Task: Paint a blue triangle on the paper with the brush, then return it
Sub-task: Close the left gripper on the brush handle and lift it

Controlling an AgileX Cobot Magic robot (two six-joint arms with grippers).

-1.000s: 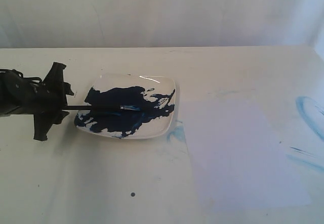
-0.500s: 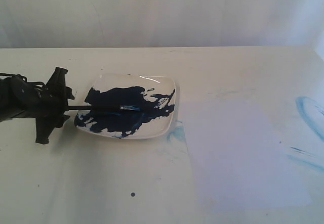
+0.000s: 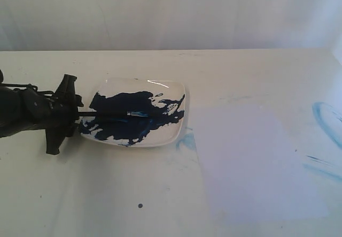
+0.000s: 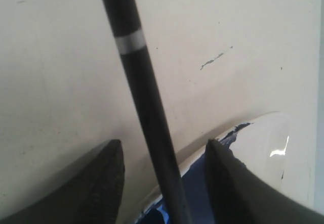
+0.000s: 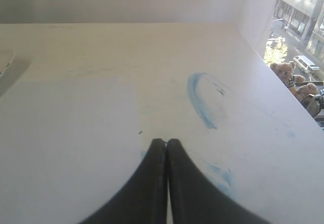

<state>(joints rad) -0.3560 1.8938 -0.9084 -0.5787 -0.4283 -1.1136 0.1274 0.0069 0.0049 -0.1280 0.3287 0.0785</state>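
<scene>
Diffuse, bright daylight with soft shadows. Exterior view washed out, with a glare streak on the dish (image 3: 158, 82) rim. Left wrist view: the near brush (image 4: 147, 113) is slightly soft-focused, with glare on the glaze.

Exterior view: raised, part of the table (image 3: 107, 194). Left wrist view: hard up against brush (image 4: 148, 107) and dish (image 4: 263, 143) — both shared with exterior. Right wrist view: low over paper (image 5: 66, 143).
</scene>
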